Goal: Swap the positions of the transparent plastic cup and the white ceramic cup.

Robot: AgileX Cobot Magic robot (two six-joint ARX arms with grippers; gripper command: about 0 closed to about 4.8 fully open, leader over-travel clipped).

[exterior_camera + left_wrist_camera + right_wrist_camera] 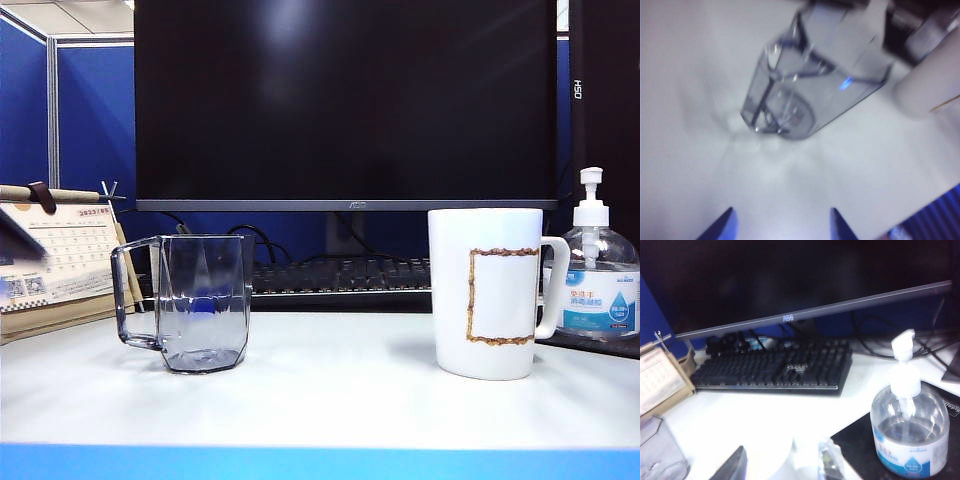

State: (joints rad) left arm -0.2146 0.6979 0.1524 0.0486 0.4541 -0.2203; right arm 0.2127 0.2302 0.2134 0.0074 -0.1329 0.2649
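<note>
You have nothing swapped yet, as far as these views show. In the exterior view the transparent plastic cup (197, 303) stands on the left of the white counter (330, 400) with its handle turned outward to the left, and the white ceramic cup (487, 293) stands on the right with its handle toward the pump bottle (597, 285). The two cups are well apart, both upright, and only the blurred tip of your left gripper shows at the left edge of that view.

Your left gripper (782, 227) hangs above the counter with the transparent plastic cup ahead of it; the two blue fingertips stand apart with nothing between them, so it is open and clear of the cup. The picture is blurred, and part of the white ceramic cup (927, 92) shows beyond.

Your right gripper (782, 465) is only partly in frame: one dark finger and a pale, blurred shape beside it show at the edge, spread with nothing between them, so I read it as open. Its view looks over the keyboard (775, 369) and the pump bottle (910, 425), with a white rim below that is probably the ceramic cup.

Everything is left to do: grasp each cup, lift, carry it across, and set it where the other stood, without the two colliding midway
</note>
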